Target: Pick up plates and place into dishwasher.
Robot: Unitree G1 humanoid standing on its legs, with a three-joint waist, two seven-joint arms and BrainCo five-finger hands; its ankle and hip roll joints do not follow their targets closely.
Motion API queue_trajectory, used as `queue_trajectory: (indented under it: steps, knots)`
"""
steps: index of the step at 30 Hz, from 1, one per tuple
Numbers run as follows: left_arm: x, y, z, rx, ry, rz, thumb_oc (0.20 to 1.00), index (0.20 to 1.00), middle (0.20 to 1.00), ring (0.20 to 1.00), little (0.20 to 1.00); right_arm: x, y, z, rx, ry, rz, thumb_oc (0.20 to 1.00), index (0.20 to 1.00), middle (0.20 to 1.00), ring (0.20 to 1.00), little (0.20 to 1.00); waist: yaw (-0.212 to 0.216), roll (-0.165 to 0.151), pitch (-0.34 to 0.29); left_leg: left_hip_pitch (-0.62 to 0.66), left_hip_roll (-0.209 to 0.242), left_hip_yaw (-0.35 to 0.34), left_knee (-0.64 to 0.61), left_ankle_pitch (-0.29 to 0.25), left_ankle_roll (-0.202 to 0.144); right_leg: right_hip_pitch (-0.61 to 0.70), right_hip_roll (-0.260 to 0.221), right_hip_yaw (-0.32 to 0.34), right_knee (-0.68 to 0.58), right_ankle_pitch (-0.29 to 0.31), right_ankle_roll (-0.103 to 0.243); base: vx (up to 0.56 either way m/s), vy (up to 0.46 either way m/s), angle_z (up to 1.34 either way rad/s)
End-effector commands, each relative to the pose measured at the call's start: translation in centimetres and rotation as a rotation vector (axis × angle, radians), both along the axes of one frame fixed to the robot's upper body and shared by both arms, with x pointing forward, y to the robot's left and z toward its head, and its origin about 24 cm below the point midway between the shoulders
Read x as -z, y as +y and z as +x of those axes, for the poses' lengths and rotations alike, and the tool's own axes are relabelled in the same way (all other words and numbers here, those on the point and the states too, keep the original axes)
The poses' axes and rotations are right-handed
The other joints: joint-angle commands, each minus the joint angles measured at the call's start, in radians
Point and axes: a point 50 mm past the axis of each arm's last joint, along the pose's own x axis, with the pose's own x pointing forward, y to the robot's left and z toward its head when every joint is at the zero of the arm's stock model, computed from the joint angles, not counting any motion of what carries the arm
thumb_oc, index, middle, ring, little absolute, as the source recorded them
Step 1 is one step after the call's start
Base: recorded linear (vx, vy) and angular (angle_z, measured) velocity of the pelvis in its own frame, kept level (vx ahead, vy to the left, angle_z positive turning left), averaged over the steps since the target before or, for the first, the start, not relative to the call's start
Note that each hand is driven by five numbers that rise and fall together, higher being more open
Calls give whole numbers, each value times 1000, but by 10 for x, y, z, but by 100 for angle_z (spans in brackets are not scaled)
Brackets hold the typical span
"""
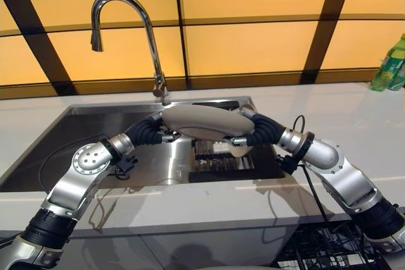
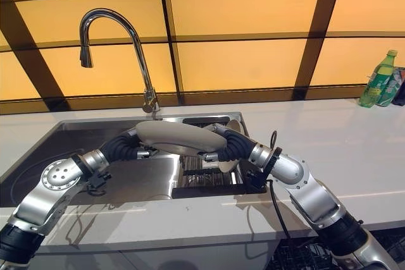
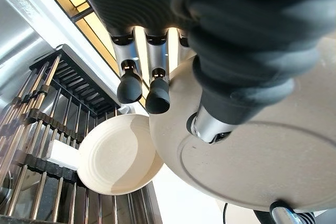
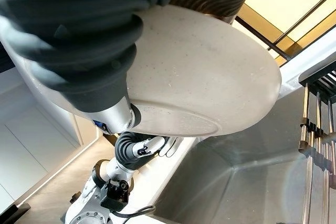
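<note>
Plate btwn left robot hand & right robot hand, above sink

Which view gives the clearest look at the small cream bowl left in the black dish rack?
The left wrist view: the small cream bowl shows whole, tilted on the black dish rack. Both eye views show a sliver of it under the large grey plate. The right wrist view shows some rack bars.

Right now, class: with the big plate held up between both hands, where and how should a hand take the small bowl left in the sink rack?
Grip the small bowl by its upper rim, fingers coming down from above. It leans tilted on the dark rack, open face showing, so the raised edge looks free, while the lower edge sits among the bars. Both the left hand and right hand are at the sides of the big plate.
</note>
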Motion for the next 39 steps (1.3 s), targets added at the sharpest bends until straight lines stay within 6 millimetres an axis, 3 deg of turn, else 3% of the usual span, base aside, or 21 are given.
queue_trajectory:
  steps: [1,7,8,9,15,28,39]
  knots:
    - [-41,-18,0,101,-172,-149,200,200,200,200,200,-11,0,-3,36,-62,48,200,200,200,200,200,2,-7,-17,-23,-110,27,7,-26,97,-13,86,-25,8,-16,-55,0,0,0]
    - [-36,-22,0,93,-144,-221,200,200,200,200,200,-14,-6,1,126,-97,163,200,200,200,200,200,0,-5,-18,-17,-106,33,7,-30,97,-6,87,-30,8,-21,-58,0,0,0]
    - [-35,-22,0,85,-133,-238,416,416,416,416,416,-15,-7,1,139,-104,179,200,200,200,200,200,0,-5,-18,-17,-105,33,7,-31,96,-6,88,-31,8,-21,-58,-32,-17,1]
    - [-32,-23,1,79,-111,-262,1000,1000,1000,1000,1000,-16,-8,1,159,-119,197,200,200,200,200,200,0,-5,-19,-16,-104,34,7,-32,97,-5,88,-34,8,-22,-59,-32,-18,2]
    - [-19,-26,0,53,-20,-366,1000,1000,1000,1000,1000,-23,-20,2,251,-210,232,200,200,200,200,200,-7,-8,-22,-11,-100,39,7,-35,98,-4,94,-28,8,-25,-60,-4,-3,1]
    - [-25,-16,4,-25,-59,-497,1000,1000,1000,1000,1000,-46,-63,11,490,-371,214,200,200,200,200,200,-46,-24,-27,5,-86,74,7,-45,98,-7,119,17,8,-28,-76,4,-21,-10]
    - [-33,7,5,-123,-116,-567,1000,1000,1000,1000,1000,-60,-113,7,741,-512,187,200,200,200,200,200,-95,-41,-23,19,-89,115,44,-76,108,-10,150,96,8,-27,-94,9,-55,-25]
